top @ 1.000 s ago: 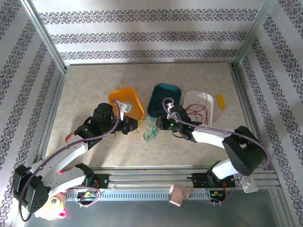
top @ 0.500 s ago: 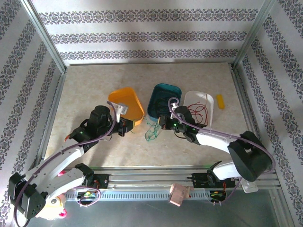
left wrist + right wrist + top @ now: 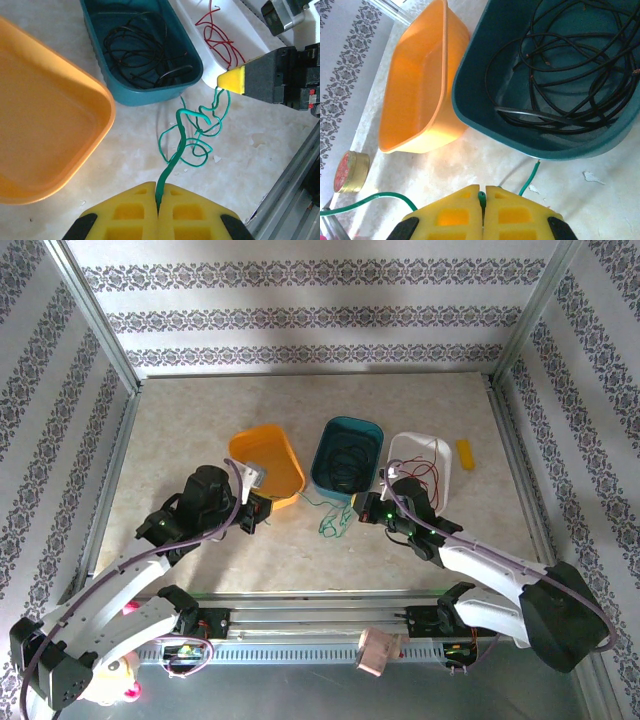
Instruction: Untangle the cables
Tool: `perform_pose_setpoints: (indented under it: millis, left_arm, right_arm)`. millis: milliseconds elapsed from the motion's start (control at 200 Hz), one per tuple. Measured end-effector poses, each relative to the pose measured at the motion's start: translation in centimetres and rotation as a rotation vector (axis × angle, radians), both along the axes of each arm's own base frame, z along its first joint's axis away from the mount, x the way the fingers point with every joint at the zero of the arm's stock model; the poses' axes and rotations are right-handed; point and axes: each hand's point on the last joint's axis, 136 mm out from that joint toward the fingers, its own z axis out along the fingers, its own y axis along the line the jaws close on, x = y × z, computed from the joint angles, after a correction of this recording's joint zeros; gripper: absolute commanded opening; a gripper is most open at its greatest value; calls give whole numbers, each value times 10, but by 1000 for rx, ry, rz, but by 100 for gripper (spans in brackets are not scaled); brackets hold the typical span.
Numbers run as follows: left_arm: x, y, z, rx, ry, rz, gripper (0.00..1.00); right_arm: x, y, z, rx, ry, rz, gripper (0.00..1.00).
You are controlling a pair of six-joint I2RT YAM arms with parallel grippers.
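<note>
Drawn apart, left hand [image 3: 157,194] and right hand [image 3: 482,194] pinch green cables [image 3: 192,134].

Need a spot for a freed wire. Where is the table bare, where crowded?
Bare: the table between the back wall and the orange bin, teal bin and white bin; also left of the orange bin. Crowded: before the teal bin, where left gripper and right gripper pinch green cables.

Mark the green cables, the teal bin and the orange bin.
green cables [image 3: 181,135], left wrist view, the upright strand in the tangle's middle.
teal bin [image 3: 150,97], left wrist view, its near outer wall.
orange bin [image 3: 412,105], right wrist view, its bare inside floor.
</note>
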Motion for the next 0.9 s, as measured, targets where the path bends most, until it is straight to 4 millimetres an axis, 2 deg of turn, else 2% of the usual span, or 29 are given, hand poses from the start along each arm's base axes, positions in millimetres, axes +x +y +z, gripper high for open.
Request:
perform_pose_setpoints:
  millis: [110, 285, 485, 650, 755, 900]
  left_arm:
    - [0, -6, -2, 2, 17, -34, 0]
    - [-6, -18, -13, -1, 71, -95, 0]
    - [-18, -33, -17, -2, 92, -165, 0]
    - [-20, -35, -17, 2, 88, -172, 0]
    - [-13, -30, -11, 3, 54, -122, 0]
    - [7, -14, 10, 2, -44, 23, 0]
  right_arm:
    - [-5, 3, -3, -5, 11, 32, 21]
    - [-13, 4, -16, -41, 41, 61, 32]
    - [-20, 7, -26, -67, 66, 90, 37]
    - [-24, 10, -32, -83, 84, 108, 38]
    - [-23, 9, -33, -88, 80, 97, 39]
    - [-21, 8, -31, -90, 71, 88, 39]
